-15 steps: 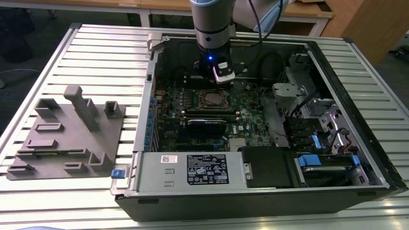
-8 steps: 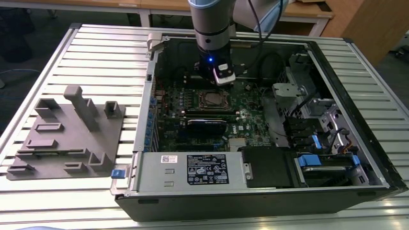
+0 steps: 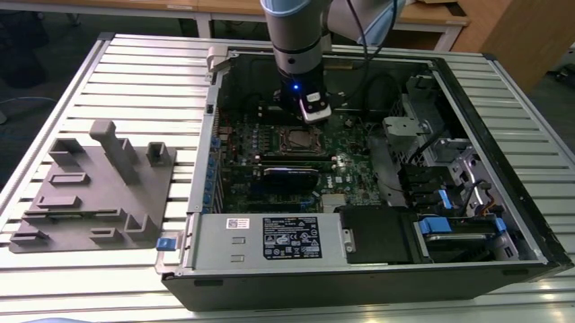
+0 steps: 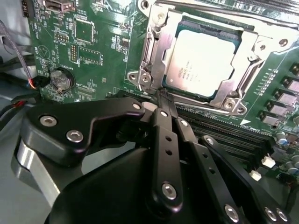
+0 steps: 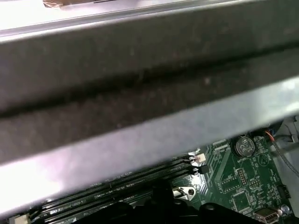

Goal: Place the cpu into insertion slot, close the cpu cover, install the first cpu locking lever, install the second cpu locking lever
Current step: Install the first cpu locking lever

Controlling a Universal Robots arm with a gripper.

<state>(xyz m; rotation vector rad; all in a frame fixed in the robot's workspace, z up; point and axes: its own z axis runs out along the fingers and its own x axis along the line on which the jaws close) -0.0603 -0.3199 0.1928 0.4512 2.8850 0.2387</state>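
Note:
In the second wrist view the cpu (image 4: 205, 58) lies flat in its socket on the green board, its pale metal top showing. The cpu cover (image 4: 155, 51), a silvery frame, lies down around it. My gripper (image 4: 161, 95) is shut, and its black fingers (image 4: 164, 135) meet at a tip on the socket's edge beside a corner of the cover, with nothing visible between them. In the exterior view the gripper (image 3: 310, 116) hangs inside the open computer case, just behind the socket (image 3: 301, 140).
Black memory slots (image 4: 224, 126) run beside the socket, and a coin battery (image 4: 60, 79) sits further off on the board. A grey box with a white label (image 3: 269, 239) fills the case's front. A grey fixture (image 3: 99, 188) lies on the slatted table at the exterior view's left.

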